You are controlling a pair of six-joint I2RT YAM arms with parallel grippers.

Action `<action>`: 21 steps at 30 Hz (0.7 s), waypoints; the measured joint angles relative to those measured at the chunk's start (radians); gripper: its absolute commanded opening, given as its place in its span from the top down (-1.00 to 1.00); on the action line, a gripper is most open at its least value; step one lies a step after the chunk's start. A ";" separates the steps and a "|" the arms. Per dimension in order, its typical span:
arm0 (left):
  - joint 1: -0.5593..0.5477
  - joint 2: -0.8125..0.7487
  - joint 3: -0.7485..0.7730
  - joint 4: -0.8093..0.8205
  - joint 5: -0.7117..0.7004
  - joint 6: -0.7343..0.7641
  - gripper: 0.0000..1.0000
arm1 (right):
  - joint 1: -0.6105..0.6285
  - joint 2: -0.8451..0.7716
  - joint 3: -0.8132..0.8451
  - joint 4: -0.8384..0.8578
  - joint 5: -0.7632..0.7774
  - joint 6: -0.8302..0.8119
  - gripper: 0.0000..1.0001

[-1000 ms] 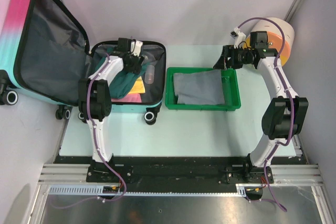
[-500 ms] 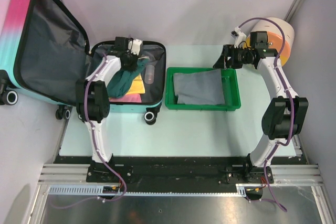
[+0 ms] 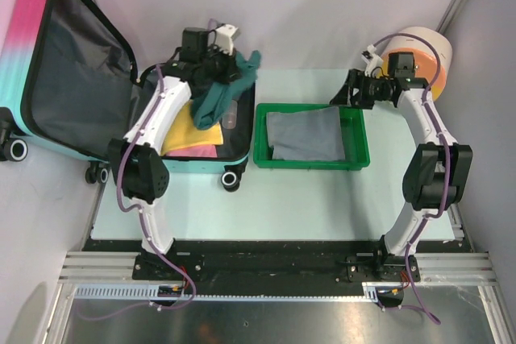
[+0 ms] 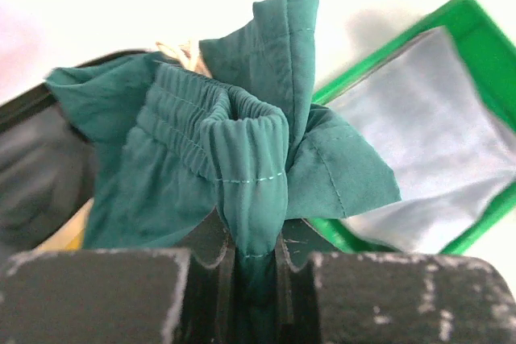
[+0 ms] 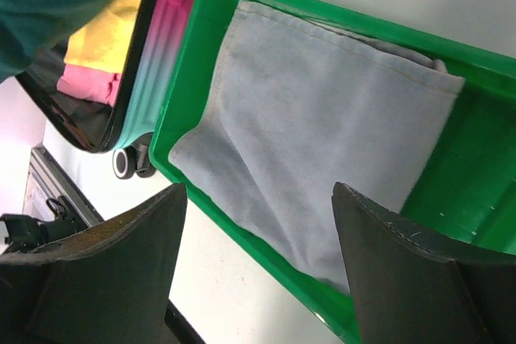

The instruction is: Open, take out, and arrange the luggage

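Note:
The luggage [image 3: 20, 46] lies open at the far left, lid raised and dark grey lining showing. My left gripper [image 3: 228, 66] hangs above the suitcase's back right corner, shut on a dark green garment [image 3: 214, 102] that dangles into the open half. In the left wrist view the gripper [image 4: 255, 251] pinches the garment's [image 4: 226, 151] elastic waistband between its jaws. A yellow piece [image 3: 181, 130] and a pink piece [image 3: 205, 151] still lie inside. My right gripper [image 3: 343, 96] hovers open over the green tray's back right corner, and in its own view [image 5: 258, 199] holds nothing.
The green tray [image 3: 355, 163] sits mid-table right of the suitcase, with a folded grey cloth [image 3: 306, 136] in it. A white-and-orange cylinder [image 3: 423, 54] stands at the back right behind the right arm. The suitcase wheels [image 3: 231, 181] rest near the table's left front.
My left gripper closed on the green garment and lifted it up out of the suitcase, toward the back right. The yellow piece beneath is now uncovered. The right arm barely shifted.

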 measured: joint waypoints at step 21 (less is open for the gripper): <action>-0.517 0.330 0.257 0.074 0.055 0.074 1.00 | -0.327 -0.037 -0.114 -0.122 -0.018 -0.074 -0.54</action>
